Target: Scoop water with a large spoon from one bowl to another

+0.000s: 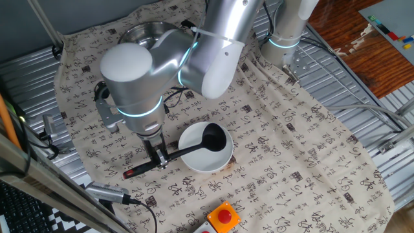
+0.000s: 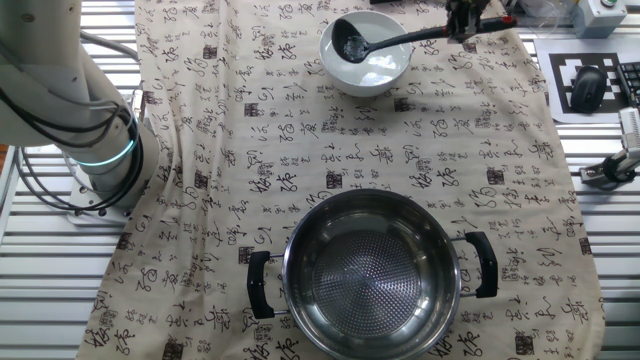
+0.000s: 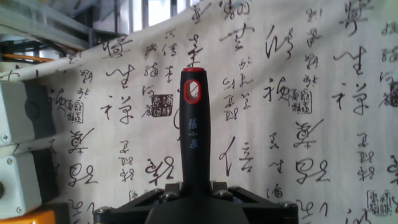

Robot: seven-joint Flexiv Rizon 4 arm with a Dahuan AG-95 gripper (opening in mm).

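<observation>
The gripper (image 1: 157, 157) held the ladle (image 1: 194, 146) tight by its handle, near the lower left of one fixed view. The ladle's cup hung above the white bowl (image 1: 189, 160), just right of the gripper. The steel bowl (image 2: 368, 275) stood well apart, low in the other fixed view, and looked empty. So the scooping had probably only begun; carrying and pouring were left.
</observation>
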